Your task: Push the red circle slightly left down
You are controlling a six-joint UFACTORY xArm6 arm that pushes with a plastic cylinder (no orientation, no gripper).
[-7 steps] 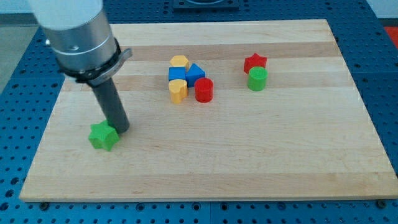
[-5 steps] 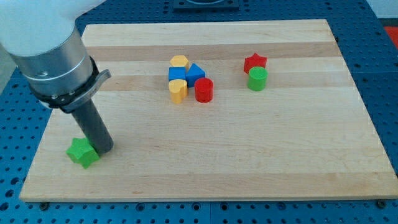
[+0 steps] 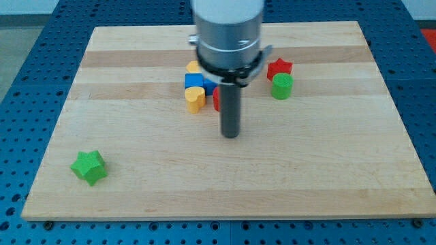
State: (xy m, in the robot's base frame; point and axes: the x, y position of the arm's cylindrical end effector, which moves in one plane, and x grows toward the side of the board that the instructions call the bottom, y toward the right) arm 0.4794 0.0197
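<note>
The red circle [image 3: 216, 99] is a short cylinder near the board's top middle, mostly hidden behind my rod; only a sliver shows at its left. My tip [image 3: 231, 135] rests on the board just below and slightly right of it. Left of the red circle sit a yellow heart-shaped block [image 3: 195, 99], a blue block [image 3: 194, 81] and a yellow block [image 3: 194, 67], packed together.
A red star [image 3: 279, 67] and a green cylinder [image 3: 282, 86] sit to the right of the cluster. A green star [image 3: 89, 167] lies near the board's bottom left corner. The wooden board [image 3: 327, 156] lies on a blue perforated table.
My rod has left the green star at the bottom left and moved far right and up to the cluster, now covering the red circle. The green star was pushed left and down.
</note>
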